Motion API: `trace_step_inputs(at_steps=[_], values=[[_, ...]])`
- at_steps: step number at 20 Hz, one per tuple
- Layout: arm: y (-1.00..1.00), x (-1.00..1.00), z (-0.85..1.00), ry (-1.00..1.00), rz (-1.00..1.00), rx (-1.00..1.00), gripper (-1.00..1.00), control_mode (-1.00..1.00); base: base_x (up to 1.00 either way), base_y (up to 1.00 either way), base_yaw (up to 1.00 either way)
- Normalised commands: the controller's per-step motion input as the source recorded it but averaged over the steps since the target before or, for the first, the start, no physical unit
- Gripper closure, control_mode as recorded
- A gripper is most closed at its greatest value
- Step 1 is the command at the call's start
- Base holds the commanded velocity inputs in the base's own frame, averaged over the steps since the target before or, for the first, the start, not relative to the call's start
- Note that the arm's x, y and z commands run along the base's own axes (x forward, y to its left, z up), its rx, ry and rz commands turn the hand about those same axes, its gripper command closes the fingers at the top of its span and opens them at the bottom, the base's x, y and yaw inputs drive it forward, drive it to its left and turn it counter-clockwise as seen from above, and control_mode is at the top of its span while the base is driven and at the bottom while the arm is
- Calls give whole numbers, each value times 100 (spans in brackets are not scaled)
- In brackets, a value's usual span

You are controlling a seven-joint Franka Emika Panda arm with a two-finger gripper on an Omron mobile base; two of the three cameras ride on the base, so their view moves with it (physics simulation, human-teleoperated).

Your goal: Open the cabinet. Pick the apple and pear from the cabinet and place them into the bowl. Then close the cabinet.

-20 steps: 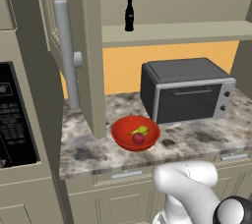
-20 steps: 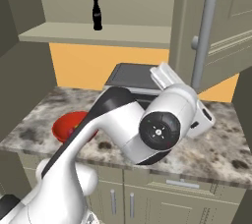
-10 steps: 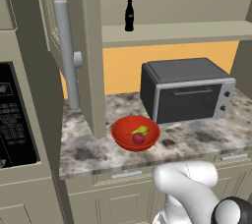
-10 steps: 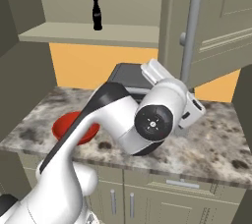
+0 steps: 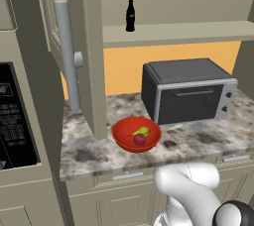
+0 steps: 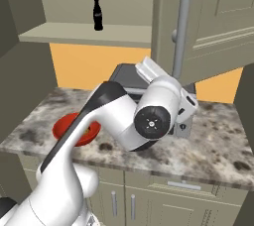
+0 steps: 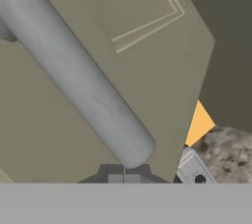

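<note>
Fingers (image 7: 124, 173) are shut tight with nothing between them, their dark tips right at the lower end of the handle (image 7: 74, 70), which runs as a thick grey bar across the hand view against the door panel. From the right base view the arm's wrist sits low in front of the toaster oven (image 6: 124, 74), just below the open right door (image 6: 213, 22) and its vertical bar. Both doors of the cabinet (image 5: 173, 34) stand open; the left door (image 5: 92, 51) juts out over the counter (image 5: 89, 153) with its own bar handle toward the camera. On the shelf inside stands a dark bottle (image 5: 130, 15). The bowl (image 5: 136, 134) sits on the counter just left of the oven, and both the apple (image 5: 139, 140) and the pear (image 5: 141, 132) lie in it, touching.
</note>
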Motion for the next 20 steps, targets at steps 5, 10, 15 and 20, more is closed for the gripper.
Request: trace_step_inputs(at_steps=[5,10,15,20], values=[[0,66,0,-1,5,0,100,-100,0,0,0],[0,56,0,0,3,0,100,-100,0,0,0],[0,52,0,0,4,0,100,-100,0,0,0],[0,47,0,-6,3,0,100,-100,0,0,0]])
